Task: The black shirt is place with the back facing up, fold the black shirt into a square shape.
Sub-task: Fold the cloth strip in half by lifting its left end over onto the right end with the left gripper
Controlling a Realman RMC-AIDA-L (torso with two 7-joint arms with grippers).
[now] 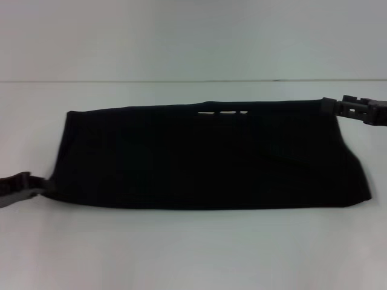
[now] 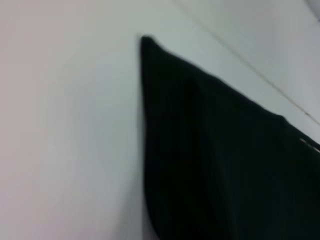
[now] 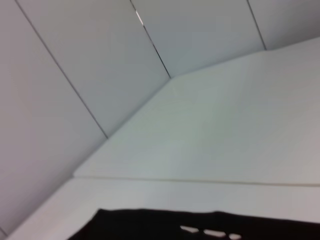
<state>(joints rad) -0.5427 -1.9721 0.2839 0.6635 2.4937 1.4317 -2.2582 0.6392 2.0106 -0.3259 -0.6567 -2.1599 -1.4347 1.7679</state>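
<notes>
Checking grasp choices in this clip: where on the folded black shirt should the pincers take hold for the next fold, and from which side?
Probably at the short ends. The black shirt lies as a long flat band, so its end corners are the free edges. The left pincer sits at the near left corner and the right pincer at the far right corner, each coming in from outside, only the left one low.

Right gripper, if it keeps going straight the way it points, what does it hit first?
The right gripper points toward the robot's left, out over the shirt's far right corner, so it would probably pass above that and come down further left.
</notes>
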